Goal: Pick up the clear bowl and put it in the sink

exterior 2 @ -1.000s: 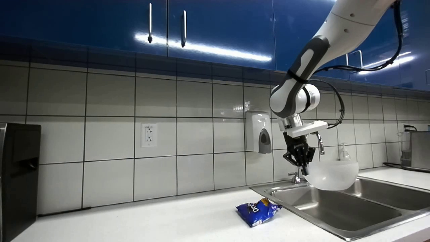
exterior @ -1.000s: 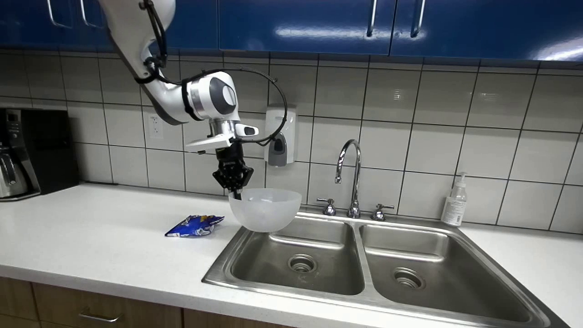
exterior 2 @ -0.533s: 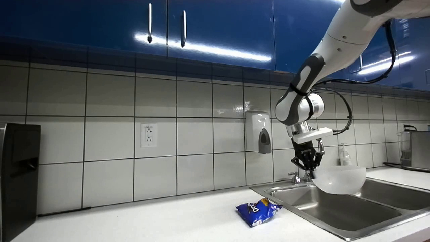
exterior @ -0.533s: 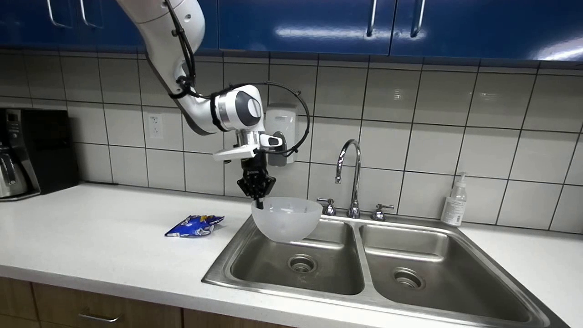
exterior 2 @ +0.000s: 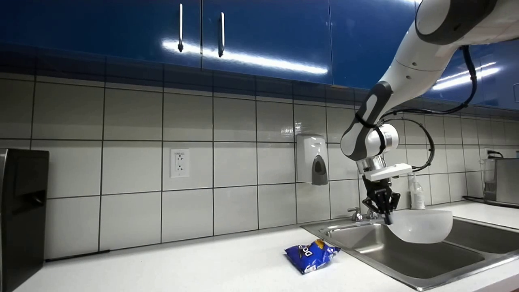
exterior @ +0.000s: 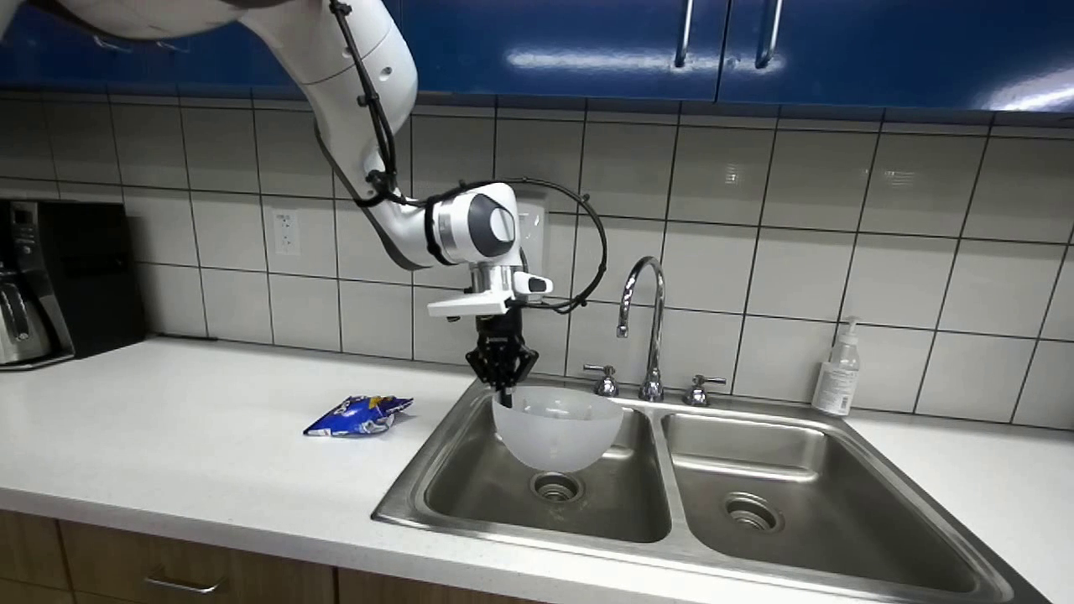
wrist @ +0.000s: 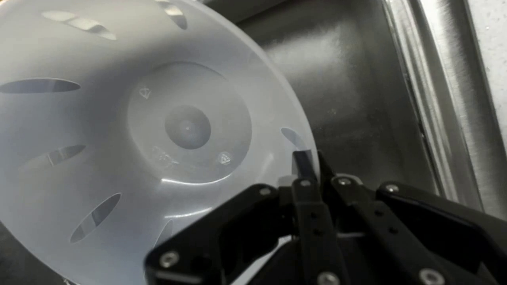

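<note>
The clear bowl (exterior: pixel 558 440) is frosted and translucent, with slots in its wall. It hangs upright over the basin beside the chip bag, and it also shows in an exterior view (exterior 2: pixel 423 227). My gripper (exterior: pixel 504 398) is shut on the bowl's rim, on the side toward the bag, with one finger inside and one outside. In the wrist view the gripper (wrist: pixel 316 160) pinches the wall of the bowl (wrist: pixel 222 91). The steel sink (exterior: pixel 680 503) has two basins; its floor (wrist: pixel 344 91) shows beside the bowl. Whether the bowl's bottom is below the sink rim I cannot tell.
A blue chip bag (exterior: pixel 359 416) lies on the white counter (exterior: pixel 210 436) beside the sink. A faucet (exterior: pixel 653 327) with two handles stands behind the basins. A soap bottle (exterior: pixel 837 373) stands at the sink's back corner. A wall dispenser (exterior 2: pixel 311 159) hangs behind the arm.
My gripper has carried the bowl sideways, away from the chip bag, and lower, from over the sink's edge to over the basin. The grip on the rim has stayed the same.
</note>
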You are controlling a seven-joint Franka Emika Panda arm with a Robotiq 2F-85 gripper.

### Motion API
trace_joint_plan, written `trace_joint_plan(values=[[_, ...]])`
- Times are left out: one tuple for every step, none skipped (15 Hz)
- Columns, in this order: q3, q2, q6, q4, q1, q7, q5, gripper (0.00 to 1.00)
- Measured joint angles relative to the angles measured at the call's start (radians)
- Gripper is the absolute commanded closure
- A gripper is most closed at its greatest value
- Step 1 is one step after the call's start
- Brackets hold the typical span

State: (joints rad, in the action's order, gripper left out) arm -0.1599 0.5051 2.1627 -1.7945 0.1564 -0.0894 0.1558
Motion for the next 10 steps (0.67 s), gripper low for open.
trace_joint_plan(values=[[-0.001,0.016,0.0,0.011,0.009,0.011,0.0,0.99],[-0.003,0.033,0.0,0.022,0.017,0.023,0.0,0.99],[-0.005,0.049,0.001,0.032,0.024,0.034,0.0,0.99],[-0.005,0.065,0.003,0.042,0.031,0.042,0.0,0.99],[-0.006,0.082,0.007,0.053,0.037,0.048,0.0,0.99],[-0.006,0.099,0.015,0.063,0.041,0.05,0.0,0.99],[-0.006,0.117,0.029,0.074,0.044,0.05,-0.003,0.99],[-0.006,0.136,0.044,0.086,0.044,0.05,-0.007,0.99],[-0.006,0.153,0.059,0.098,0.044,0.05,-0.014,0.99],[-0.006,0.172,0.076,0.11,0.044,0.05,-0.021,0.99]])
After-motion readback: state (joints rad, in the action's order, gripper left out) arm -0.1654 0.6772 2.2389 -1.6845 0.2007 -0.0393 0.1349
